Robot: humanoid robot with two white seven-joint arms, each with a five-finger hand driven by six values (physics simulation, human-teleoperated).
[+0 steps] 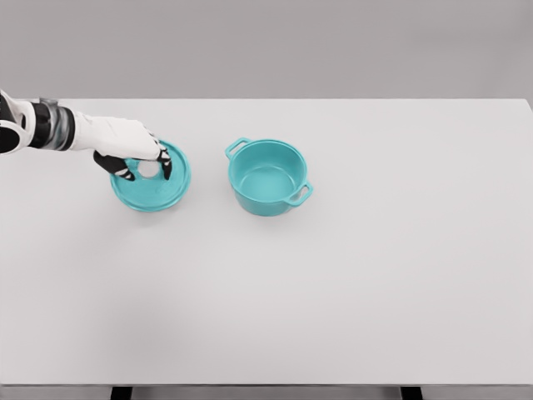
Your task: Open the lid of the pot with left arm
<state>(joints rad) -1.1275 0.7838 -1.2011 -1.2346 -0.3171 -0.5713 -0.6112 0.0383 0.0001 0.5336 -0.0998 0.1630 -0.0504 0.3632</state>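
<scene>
At the far left of the white table (333, 292), the robot's left arm (50, 129) is reaching in from the picture's left edge, its white forearm and dark wrist joint stretching toward the middle of the tabletop. The left hand (133, 154) is hanging over a teal lid (154, 187), its dark-tipped fingers (166, 167) curling down around the lid's pale round knob (149, 169), with the thumb on the near-left side and the other fingers on the right. The fingers are sitting close about the knob and appear to be gripping it, though whether they are pressing on it cannot be told for certain from this view. The lid is lying flat on the table, well off the pot and to its left, with a clear strip of bare table showing between the two.

Moving right, near the middle of the tabletop, the teal pot (266, 177) is standing upright and uncovered, its pale blue-green inside showing down to the bottom. One loop handle is sticking out at the pot's upper left and the other at its lower right. A soft shadow is falling just beneath the pot and the lid.

Farther right, the table is running on as plain white surface to the picture's edge, under a grey backdrop.
</scene>
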